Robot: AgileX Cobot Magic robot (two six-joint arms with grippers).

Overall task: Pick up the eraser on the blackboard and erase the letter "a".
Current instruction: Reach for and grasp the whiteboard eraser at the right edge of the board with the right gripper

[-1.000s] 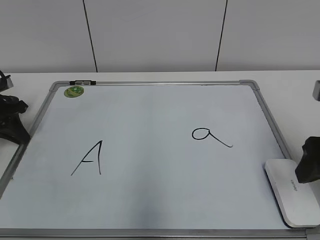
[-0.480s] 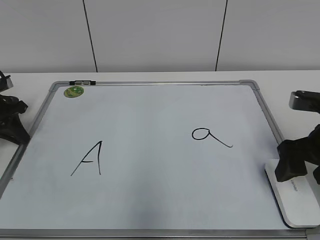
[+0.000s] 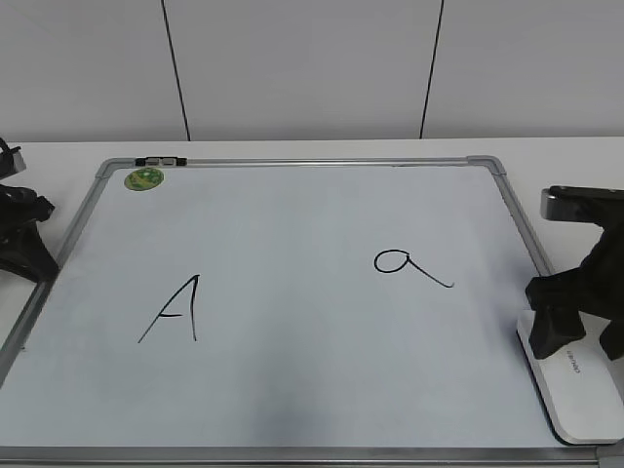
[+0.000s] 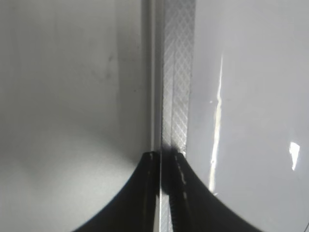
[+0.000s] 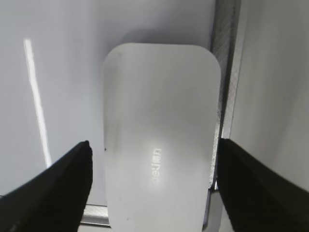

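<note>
The white eraser (image 3: 577,385) lies flat on the whiteboard's (image 3: 322,390) front right corner, grey lettering up. In the right wrist view the eraser (image 5: 161,130) fills the middle. My right gripper (image 3: 583,336) is open just above the eraser's far end, one finger on each long side (image 5: 153,150), not touching it. The small letter "a" (image 3: 409,265) is written right of the board's middle, to the left of the gripper. My left gripper (image 3: 24,253) rests at the board's left edge; its fingers (image 4: 164,157) are shut over the silver frame (image 4: 176,72).
A larger capital "A" (image 3: 175,310) is written on the board's left half. A green round magnet (image 3: 144,178) and a dark clip (image 3: 161,161) sit at the far left corner. The white table (image 3: 58,156) surrounds the board; a white panelled wall stands behind.
My right gripper has come in from the right edge of the exterior view, moving left over the eraser's far end. The eraser and left arm have not moved.
</note>
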